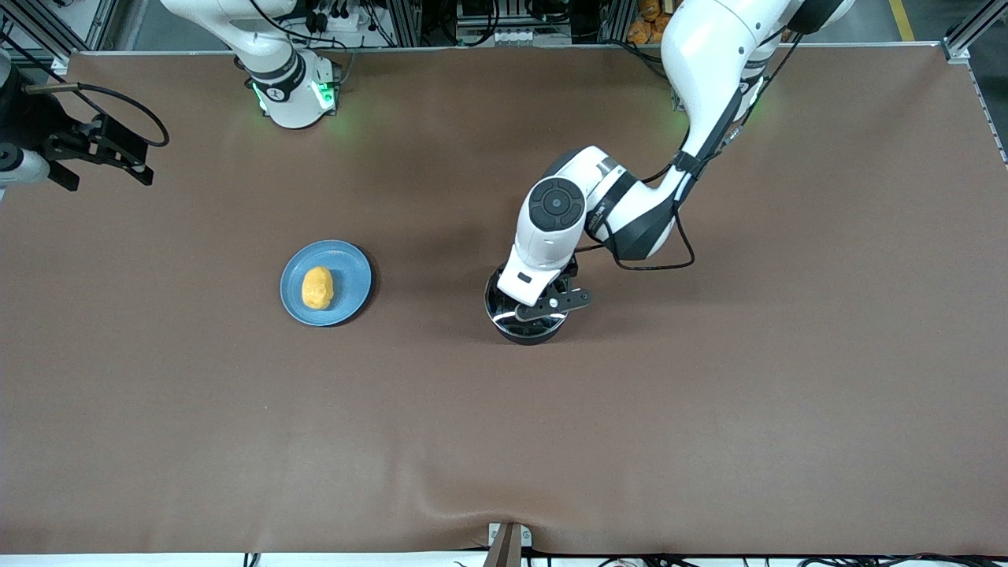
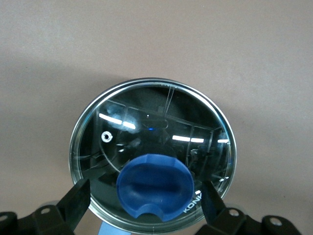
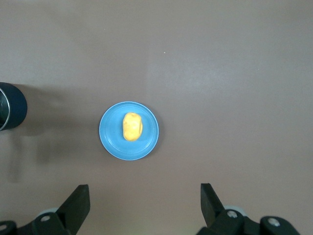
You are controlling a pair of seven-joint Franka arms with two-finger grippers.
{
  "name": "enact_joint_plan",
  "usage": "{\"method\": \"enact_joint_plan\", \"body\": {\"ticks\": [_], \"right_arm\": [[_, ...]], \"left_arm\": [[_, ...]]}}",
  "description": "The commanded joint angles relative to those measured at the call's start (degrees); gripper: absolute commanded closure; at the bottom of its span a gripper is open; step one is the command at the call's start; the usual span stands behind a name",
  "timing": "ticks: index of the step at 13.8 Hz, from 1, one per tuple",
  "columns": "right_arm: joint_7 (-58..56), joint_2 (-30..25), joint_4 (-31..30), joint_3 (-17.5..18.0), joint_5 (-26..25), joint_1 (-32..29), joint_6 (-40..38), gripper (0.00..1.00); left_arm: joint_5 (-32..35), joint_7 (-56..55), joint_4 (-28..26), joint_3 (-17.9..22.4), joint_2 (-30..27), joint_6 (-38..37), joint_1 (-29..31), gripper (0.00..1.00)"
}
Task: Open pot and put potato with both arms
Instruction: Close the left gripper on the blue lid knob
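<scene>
We see the pot (image 2: 152, 161) under a glossy glass lid (image 2: 146, 122) rimmed in shiny metal, its knob (image 2: 154, 186) matt blue plastic. The potato (image 3: 131, 126) looks lumpy; the table (image 1: 709, 441) is matt brown cloth.

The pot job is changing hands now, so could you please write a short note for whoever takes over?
Left end effector: open, fingers either side of the blue knob, over the pot.
Right end effector: open, waits high at the right arm's end of the table.
Potato lies on the blue plate.
Done: nothing; glass lid is on.
Left: grip knob, lift lid, put potato in.
</scene>
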Motion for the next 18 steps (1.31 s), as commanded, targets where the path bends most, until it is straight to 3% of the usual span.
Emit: {"method": "enact_joint_plan", "body": {"ticks": [1, 10, 11, 14, 15, 18], "right_arm": [[-0.8, 0.7, 1.5, 0.5, 0.2, -0.8, -1.0, 0.00], [-0.8, 0.8, 1.5, 0.5, 0.2, -0.8, -1.0, 0.00], [-0.8, 0.8, 1.6, 0.5, 0.2, -0.8, -1.0, 0.00], [-0.8, 0.8, 1.6, 0.5, 0.2, -0.8, -1.0, 0.00], [-0.8, 0.8, 1.6, 0.5, 0.2, -0.9, -1.0, 0.00], [-0.9, 0.8, 1.6, 0.5, 0.2, -0.8, -1.0, 0.00]], "left_arm": [[1.3, -2.2, 1.8, 0.6, 1.5, 1.1, -1.2, 0.00], [4.0, -4.8, 1.8, 0.6, 2.8, 2.3, -1.9, 0.00], [4.0, -5.0, 1.8, 0.5, 2.8, 2.3, -1.9, 0.07], [3.9, -5.2, 1.8, 0.5, 2.4, 2.2, -1.8, 0.76], [3.8, -5.2, 1.8, 0.5, 1.9, 2.0, -1.6, 0.88], [3.6, -5.9, 1.7, 0.4, -1.9, 0.0, -0.7, 0.96]]}}
